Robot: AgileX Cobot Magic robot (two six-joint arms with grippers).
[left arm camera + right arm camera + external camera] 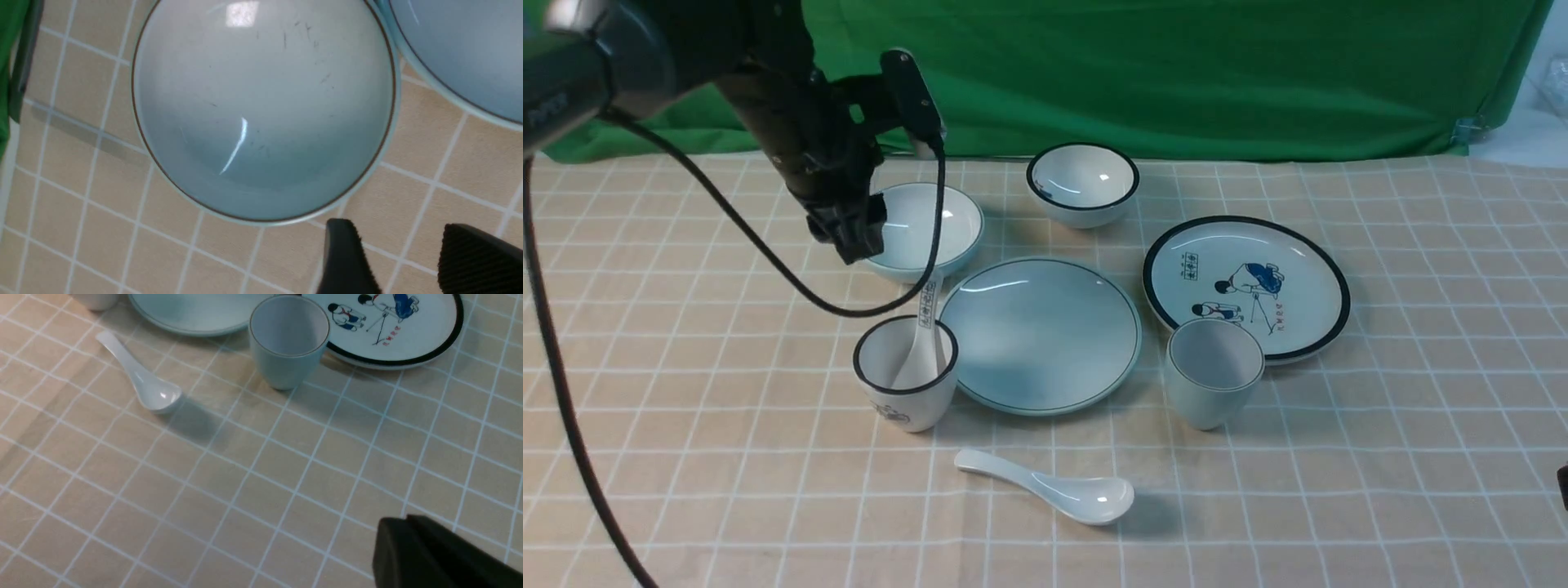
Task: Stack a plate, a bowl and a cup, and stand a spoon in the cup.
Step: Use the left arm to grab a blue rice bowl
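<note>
Bowl (261, 110) near wide, empty left end effector (408, 261)

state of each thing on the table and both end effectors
plate: bare, nothing stacked
bowl: upright, empty, unstacked
cup: upright, empty
spoon: lying flat, outside cup
black-rimmed cup: upright, marked spoon standing inside
left end effector: open, empty
right end effector: shut, empty

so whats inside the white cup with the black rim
A white spoon with black characters on its handle stands in the white cup, bowl end down, handle leaning over the rim. The cup's bottom is hidden.
</note>
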